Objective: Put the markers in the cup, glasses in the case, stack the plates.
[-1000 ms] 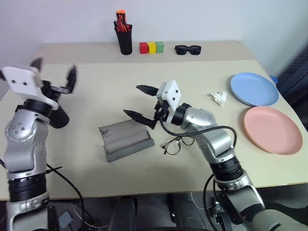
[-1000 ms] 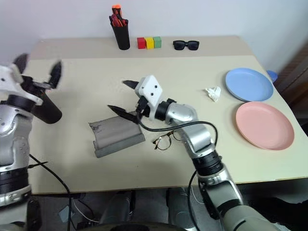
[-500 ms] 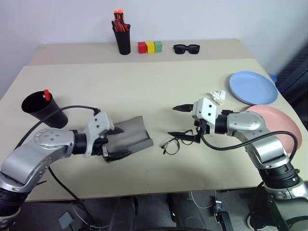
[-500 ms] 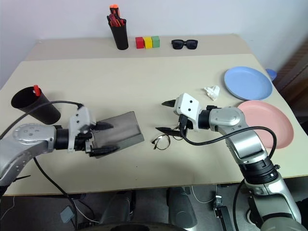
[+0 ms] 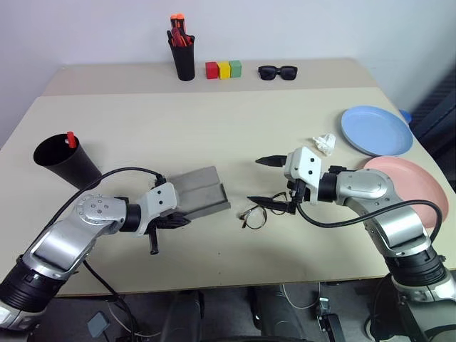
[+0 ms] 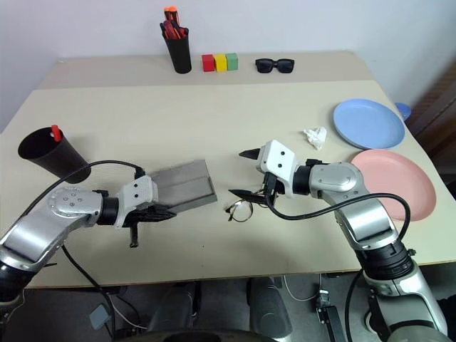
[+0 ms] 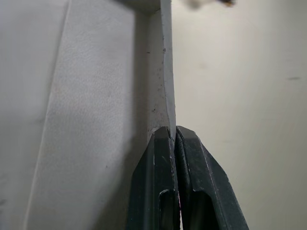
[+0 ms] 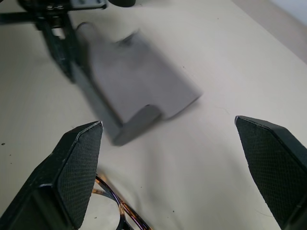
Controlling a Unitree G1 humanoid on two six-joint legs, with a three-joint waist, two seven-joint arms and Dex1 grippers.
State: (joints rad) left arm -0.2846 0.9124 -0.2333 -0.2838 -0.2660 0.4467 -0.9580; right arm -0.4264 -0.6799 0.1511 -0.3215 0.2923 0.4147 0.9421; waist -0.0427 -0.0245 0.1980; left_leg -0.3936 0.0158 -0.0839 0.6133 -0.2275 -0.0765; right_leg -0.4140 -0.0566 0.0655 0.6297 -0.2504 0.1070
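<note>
Lying on the worktop [image 5: 235, 135] just left of the glasses [image 5: 258, 214], the case [image 5: 199, 194] runs its long axis up and right toward them. Left gripper [image 5: 175, 221] has jaws clamped on the case's near-left edge; left wrist view shows a thin wall pinched between the fingers [image 7: 158, 191]. Right gripper [image 5: 268, 182] hangs just above the glasses, jaws wide apart; right wrist view shows mottled brown rims [image 8: 120, 208] low between them.
</note>
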